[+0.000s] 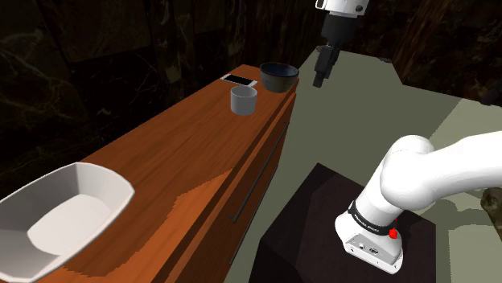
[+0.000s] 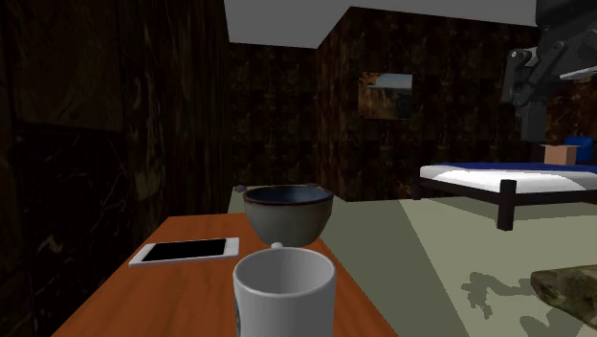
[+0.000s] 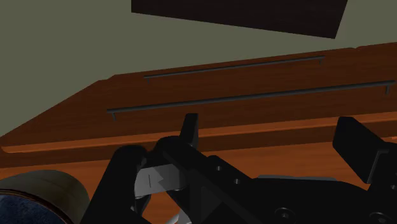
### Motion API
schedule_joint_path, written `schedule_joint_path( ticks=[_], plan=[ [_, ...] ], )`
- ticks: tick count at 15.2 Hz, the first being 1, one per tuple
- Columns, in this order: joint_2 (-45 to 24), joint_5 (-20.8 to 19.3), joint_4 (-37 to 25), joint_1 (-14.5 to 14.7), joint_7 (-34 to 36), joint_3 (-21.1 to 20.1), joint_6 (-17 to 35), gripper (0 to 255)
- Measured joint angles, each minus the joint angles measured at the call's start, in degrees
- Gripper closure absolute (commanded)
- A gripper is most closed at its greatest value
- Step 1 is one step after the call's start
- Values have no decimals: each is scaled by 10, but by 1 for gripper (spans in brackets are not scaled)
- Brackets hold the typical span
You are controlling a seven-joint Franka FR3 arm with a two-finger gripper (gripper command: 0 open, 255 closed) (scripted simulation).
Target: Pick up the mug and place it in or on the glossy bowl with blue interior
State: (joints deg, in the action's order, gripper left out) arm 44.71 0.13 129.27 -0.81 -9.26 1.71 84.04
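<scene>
At the shoulder view's near left, a white angular dish point(image 1: 64, 213) sits on the wooden counter point(image 1: 177, 153). Farther along I see a smartphone point(image 1: 239, 79), the pale mug point(image 1: 243, 100) upright just in front of it, then the dark bowl point(image 1: 278, 77) with its blue interior. My tool point(image 1: 321, 79) hangs right of the bowl, past the counter's edge, with its fingers spread and gripping nothing. The mug stands apart, down to its left.
</scene>
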Motion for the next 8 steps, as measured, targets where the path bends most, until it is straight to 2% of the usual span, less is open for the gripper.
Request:
schedule_joint_path(
  ticks=[3, 8],
  plan=[
    [-20, 3, -3, 1, 8, -6, 17, 0],
    [-112, 5, -30, 2, 30, -23, 81, 0]
  ],
)
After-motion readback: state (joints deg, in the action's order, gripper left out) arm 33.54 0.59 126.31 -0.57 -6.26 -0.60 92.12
